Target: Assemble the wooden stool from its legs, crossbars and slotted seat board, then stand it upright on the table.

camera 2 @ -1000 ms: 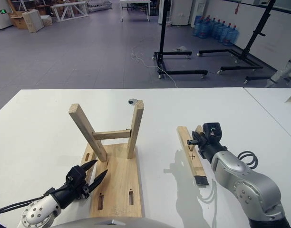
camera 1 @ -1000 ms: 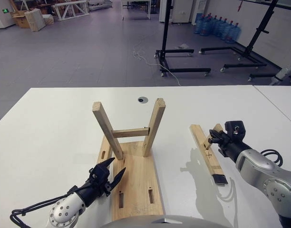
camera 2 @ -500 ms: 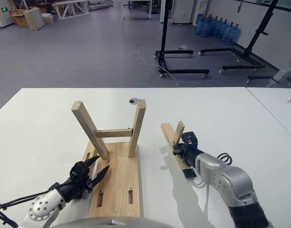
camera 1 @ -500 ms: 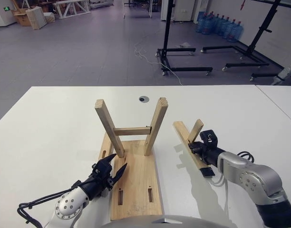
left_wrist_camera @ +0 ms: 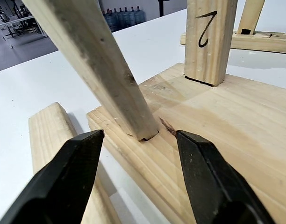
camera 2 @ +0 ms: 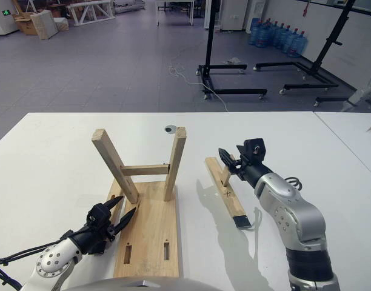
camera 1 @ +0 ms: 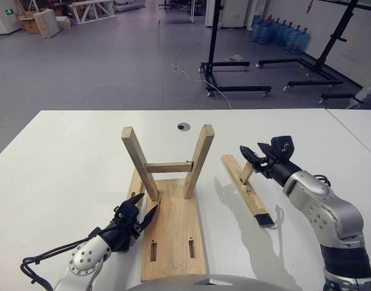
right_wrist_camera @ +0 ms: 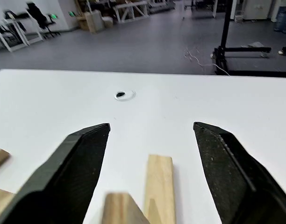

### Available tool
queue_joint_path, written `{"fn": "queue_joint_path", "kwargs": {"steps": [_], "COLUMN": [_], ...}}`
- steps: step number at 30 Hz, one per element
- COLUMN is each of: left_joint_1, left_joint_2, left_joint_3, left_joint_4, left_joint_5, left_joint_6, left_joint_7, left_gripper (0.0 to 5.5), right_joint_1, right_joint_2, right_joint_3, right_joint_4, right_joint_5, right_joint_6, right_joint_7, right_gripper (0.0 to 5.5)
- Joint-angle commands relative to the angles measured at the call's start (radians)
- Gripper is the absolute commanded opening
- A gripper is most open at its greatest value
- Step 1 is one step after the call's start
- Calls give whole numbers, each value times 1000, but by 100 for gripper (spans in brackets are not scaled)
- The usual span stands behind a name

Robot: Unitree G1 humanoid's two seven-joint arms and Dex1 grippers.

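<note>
While right tool point(camera 1: 251, 150) moves spread above the loose leg with its crossbar, centre before closing. Left tool point(camera 1: 148, 204), spread, flanks the seated leg point(left_wrist_camera: 110, 88).

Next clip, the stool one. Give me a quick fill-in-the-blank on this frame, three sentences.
Two legs stand in the seat board, joined by one ___.
The left gripper, at one leg's foot, is ___.
The loose leg near the right gripper lies on the ___.
Missing: crossbar; open; table.
</note>
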Motion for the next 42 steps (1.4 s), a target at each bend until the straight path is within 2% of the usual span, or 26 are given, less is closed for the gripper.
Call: {"fn": "queue_joint_path", "kwargs": {"steps": [1, 7, 15, 18, 23, 27, 32, 38, 42], "left_joint_1": [-23, -44, -57, -75, -88, -93, -87, -51, 3], "left_joint_2": [-20, -32, -23, -19, -17, -16, -29, -37, -46], "left_joint_3": [-3, -9, -13, -21, -30, -22, -33, -34, -40], "left_joint_4": [48, 68, 47, 46, 53, 76, 89, 72, 39], "left_joint_5": [15, 18, 21, 23, 25, 24, 36, 43, 47], "left_joint_6": [-16, -23, 1, 13, 24, 13, 0, -25, -30], "left_joint_7": [18, 24, 15, 5, -10, -18, -5, 13, 40], "left_gripper": [281, 281, 281, 281, 281, 281, 281, 281, 281], "right_joint_1": [-94, -271, -280, -202, -76, -78, -131, -323, -48], "right_joint_2": [29, 19, 8, 32, 51, 83, 88, 48, 32], "right_joint_3": [-37, -52, -29, 32, 214, 162, 41, -196, -172], "right_joint_4": [1, 27, 14, 42, 349, 335, 272, 276, 179], "right_joint_5": [55, 32, -62, -150, -406, -356, -277, -147, -173], "right_joint_6": [-22, -54, -133, -206, -290, -247, -237, -235, -146], "right_joint_7": [60, 73, 122, 142, 122, 124, 119, 64, 86], "right_gripper": [329, 329, 329, 329, 329, 329, 329, 329, 329]}}
